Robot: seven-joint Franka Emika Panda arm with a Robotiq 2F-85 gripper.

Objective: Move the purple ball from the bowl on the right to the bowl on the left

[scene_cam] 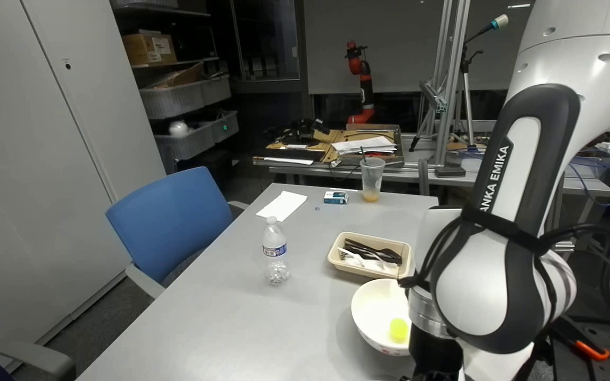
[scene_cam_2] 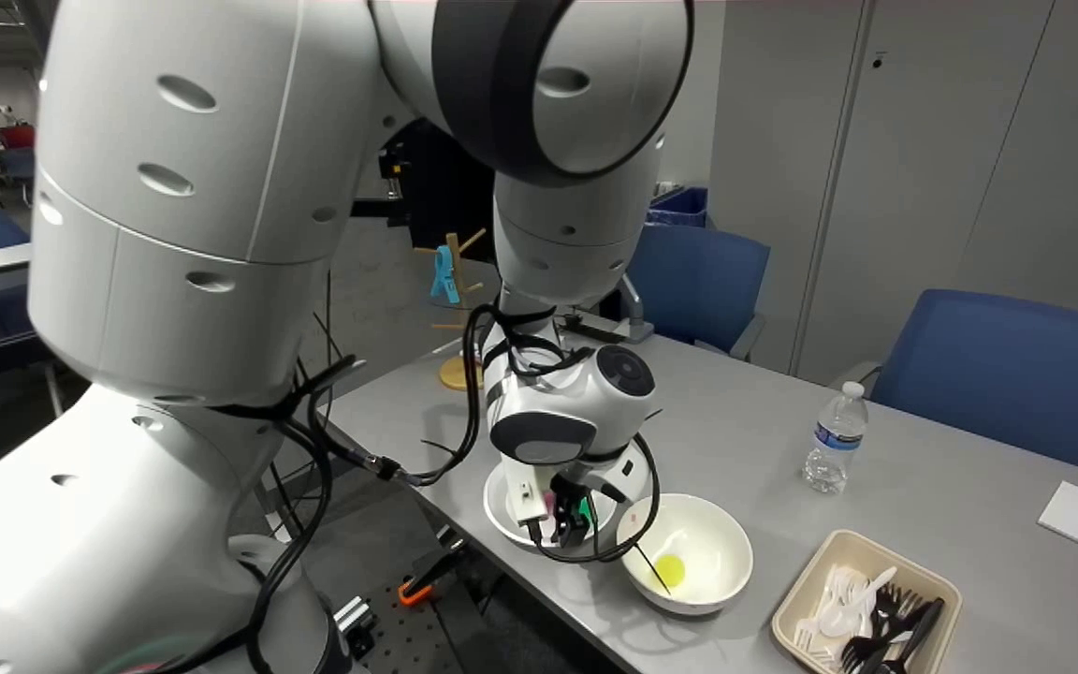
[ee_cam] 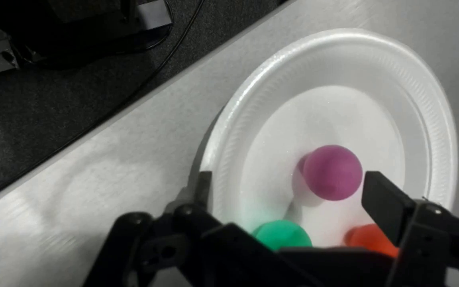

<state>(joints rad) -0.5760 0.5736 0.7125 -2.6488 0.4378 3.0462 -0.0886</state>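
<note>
Ridged white bowl (ee_cam: 345,48), likely pickup, sits 9–10 o'clock of cream bowl (scene_cam_2: 721,548) in an exterior view. Gripper (ee_cam: 287,184) empty, fingers spread; in wrist view one overlaps the rim at 8 o'clock. If low, closing could drag the bowl. Purple ball (ee_cam: 332,172) near its centre, other finger at ball's 4: lopsided squeeze could roll it into green ball (ee_cam: 283,234) at 7.
</note>
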